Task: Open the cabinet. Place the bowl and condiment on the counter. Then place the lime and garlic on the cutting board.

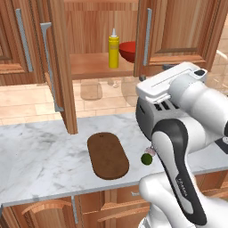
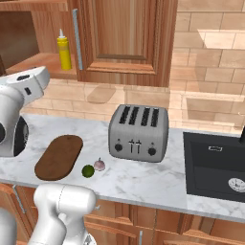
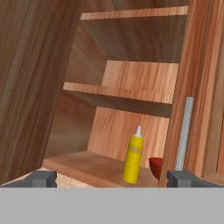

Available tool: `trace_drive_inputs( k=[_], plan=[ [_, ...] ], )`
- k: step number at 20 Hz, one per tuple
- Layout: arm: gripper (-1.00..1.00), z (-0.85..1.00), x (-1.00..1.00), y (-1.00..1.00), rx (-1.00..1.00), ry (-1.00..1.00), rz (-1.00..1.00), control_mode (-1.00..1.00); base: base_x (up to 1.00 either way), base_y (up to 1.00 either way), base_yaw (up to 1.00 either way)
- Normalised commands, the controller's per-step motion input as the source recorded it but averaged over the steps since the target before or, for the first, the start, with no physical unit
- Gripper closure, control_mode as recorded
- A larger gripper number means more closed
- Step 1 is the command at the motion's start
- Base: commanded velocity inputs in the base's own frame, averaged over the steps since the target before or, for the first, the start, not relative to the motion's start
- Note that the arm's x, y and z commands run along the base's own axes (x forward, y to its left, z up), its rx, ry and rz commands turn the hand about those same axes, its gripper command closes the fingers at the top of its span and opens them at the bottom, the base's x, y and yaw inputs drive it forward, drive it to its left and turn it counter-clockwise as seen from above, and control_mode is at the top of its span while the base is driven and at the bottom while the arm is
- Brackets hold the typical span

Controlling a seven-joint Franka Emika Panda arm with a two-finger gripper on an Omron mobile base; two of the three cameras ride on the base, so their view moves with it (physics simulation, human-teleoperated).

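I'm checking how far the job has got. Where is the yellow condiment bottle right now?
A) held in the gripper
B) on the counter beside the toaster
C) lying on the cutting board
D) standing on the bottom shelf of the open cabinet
D: the condiment stands upright on the bottom shelf of the cabinet, beside the bowl, with the left door swung open.
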Motion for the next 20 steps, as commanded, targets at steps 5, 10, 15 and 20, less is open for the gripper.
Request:
trace_drive_inputs(
  k=[5, 10, 15, 20],
  plan=[
    [-1.00, 0.00, 0.13, -0.07, 0.05, -0.05, -0.08, -1.00, 0.00, 0.00, 0.00],
    [-1.00, 0.00, 0.23, -0.23, 0.06, -0.03, -0.06, -1.00, 0.00, 0.00, 0.00],
    [-1.00, 0.00, 0.28, -0.27, 0.05, 0.00, -0.05, -1.00, 0.00, 0.00, 0.00],
    [-1.00, 0.00, 0.25, -0.21, 0.04, 0.00, -0.05, -1.00, 0.00, 0.00, 0.00]
  ],
)
